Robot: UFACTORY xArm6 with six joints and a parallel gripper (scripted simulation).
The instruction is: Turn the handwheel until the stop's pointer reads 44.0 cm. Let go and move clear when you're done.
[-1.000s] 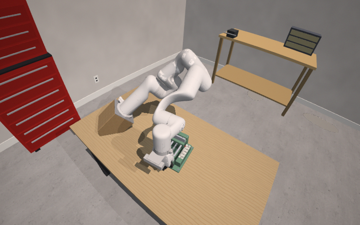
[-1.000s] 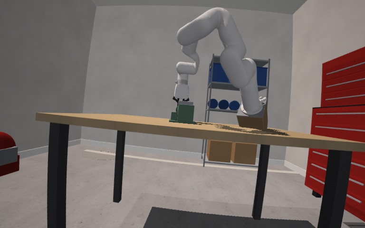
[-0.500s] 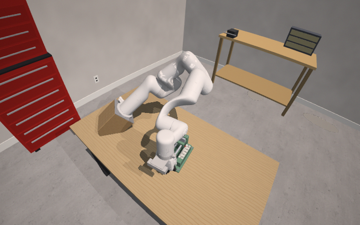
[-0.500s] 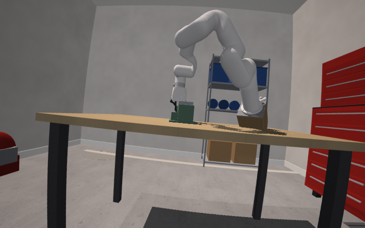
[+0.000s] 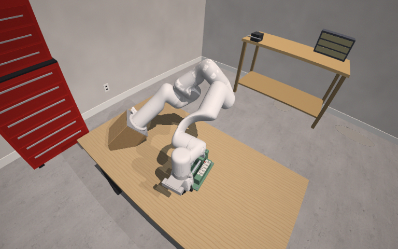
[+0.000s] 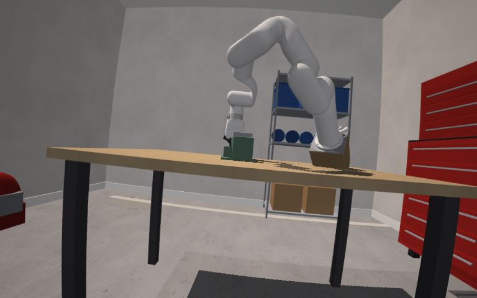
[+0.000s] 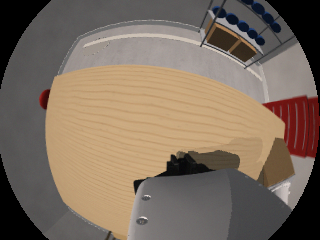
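The green stop fixture (image 5: 202,169) sits on the wooden table, with a white scale strip and a small red pointer (image 5: 204,162) on top; the reading is too small to tell. In the exterior view the fixture (image 6: 240,148) stands at mid-table. My gripper (image 5: 186,190) points down at the fixture's near end and is shut on the handwheel, which the wrist body mostly hides. In the exterior view the dark fingers (image 6: 227,140) sit at the fixture's left side. In the wrist view the fingers (image 7: 188,164) are dark and partly hidden behind the wrist housing.
The arm's base stands on a wooden wedge block (image 5: 124,133) at the table's back corner. A red tool cabinet (image 5: 32,87) is to the left. A wooden shelf table (image 5: 293,73) stands at the back right. A metal rack (image 6: 309,140) is behind the table.
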